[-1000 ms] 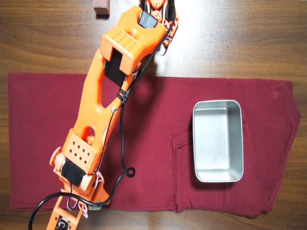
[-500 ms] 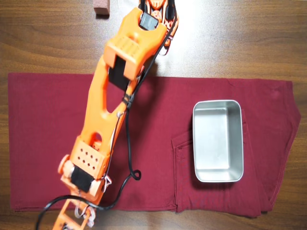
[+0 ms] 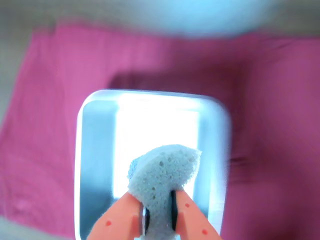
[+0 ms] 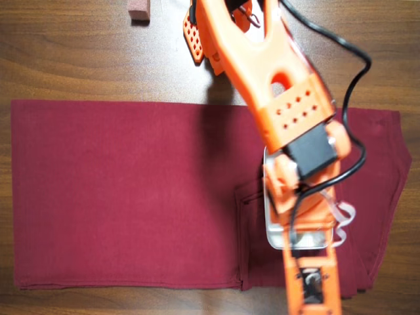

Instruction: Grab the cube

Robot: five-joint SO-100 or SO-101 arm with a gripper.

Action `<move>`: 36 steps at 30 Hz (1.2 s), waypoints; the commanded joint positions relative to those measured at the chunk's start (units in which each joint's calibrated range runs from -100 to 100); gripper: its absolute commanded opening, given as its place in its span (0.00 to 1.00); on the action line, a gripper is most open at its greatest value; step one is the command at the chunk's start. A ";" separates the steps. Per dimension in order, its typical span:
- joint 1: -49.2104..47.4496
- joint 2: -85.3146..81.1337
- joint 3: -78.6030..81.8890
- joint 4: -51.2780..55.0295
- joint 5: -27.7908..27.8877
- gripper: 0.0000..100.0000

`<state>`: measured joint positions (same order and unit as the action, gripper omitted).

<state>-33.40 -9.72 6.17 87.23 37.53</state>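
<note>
I have the small pale grey porous foam cube (image 3: 162, 172) pinched between the two orange jaws of the gripper (image 3: 159, 212), which are closed on its lower part; most of it sticks out beyond the tips, and it bulges there, so I judge it soft, light and squashy, rough enough not to slip; a hold across two opposite faces, as now, looks sound, though a harder squeeze would only deform it. Directly beyond the jaws in the wrist view lies the shiny rectangular metal tray (image 3: 92, 150) on the dark red cloth (image 3: 45, 115); what I can see of its floor is bare. In the overhead view the orange arm (image 4: 275, 85) covers most of the tray (image 4: 268, 226); the cube is hidden there.
</note>
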 commanded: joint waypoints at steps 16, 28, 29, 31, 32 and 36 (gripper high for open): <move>-1.15 8.35 -0.84 -0.23 0.83 0.33; 29.47 -44.29 56.96 -34.44 13.48 0.00; 31.00 -49.71 64.15 -34.99 13.92 0.00; 33.98 -59.92 76.35 -34.35 14.90 0.00; 35.22 -63.91 80.45 -32.87 15.19 0.00; 35.99 -75.01 91.83 -27.62 14.95 0.00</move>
<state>1.99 -79.43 94.01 57.37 52.63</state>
